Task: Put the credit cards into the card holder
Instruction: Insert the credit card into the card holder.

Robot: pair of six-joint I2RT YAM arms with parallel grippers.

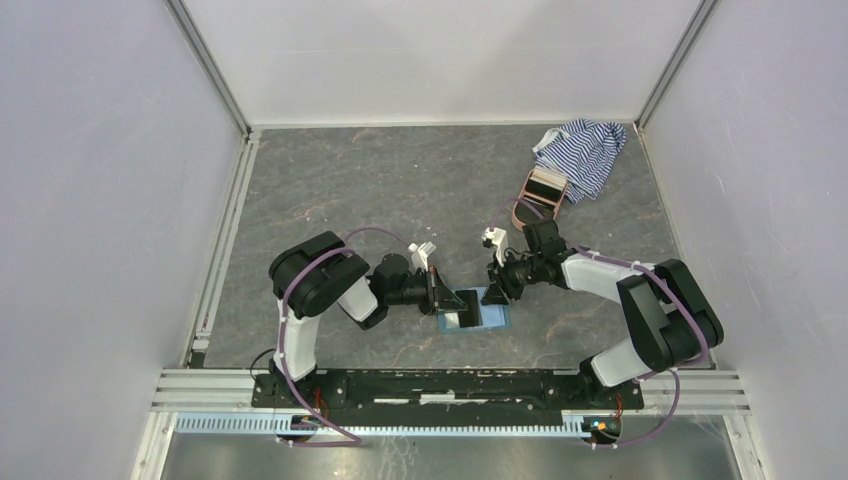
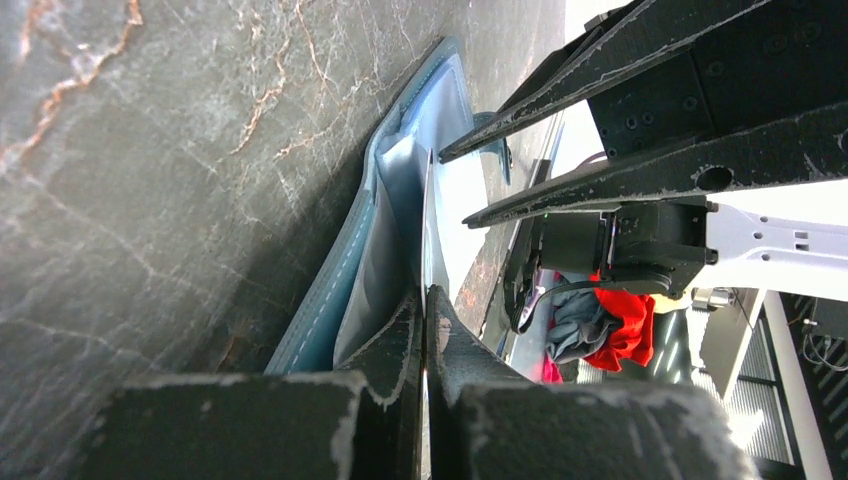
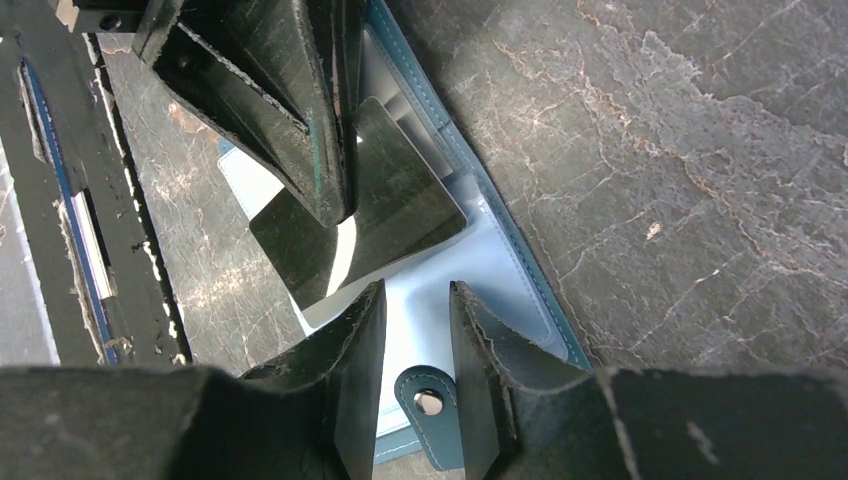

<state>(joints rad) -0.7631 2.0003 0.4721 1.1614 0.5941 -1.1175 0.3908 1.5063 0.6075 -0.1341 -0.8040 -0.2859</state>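
Card (image 3: 400,200) half hidden, pinched by left gripper (image 2: 425,300) (right gripper (image 3: 417,290) parted, empty).

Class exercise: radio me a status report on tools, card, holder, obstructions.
Left tool shut on dark card, over open card holder. Right tool open at snap tab. Nothing blocking.

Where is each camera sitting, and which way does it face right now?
Top: above and behind the robot, looking down at the table; the left arm and right arm show.
Left wrist: looks along the shut left gripper, across the wallet, toward the right gripper.
Right wrist: looks down past its open fingers at the card the left gripper holds.
Shared: both wrist views show the wallet.
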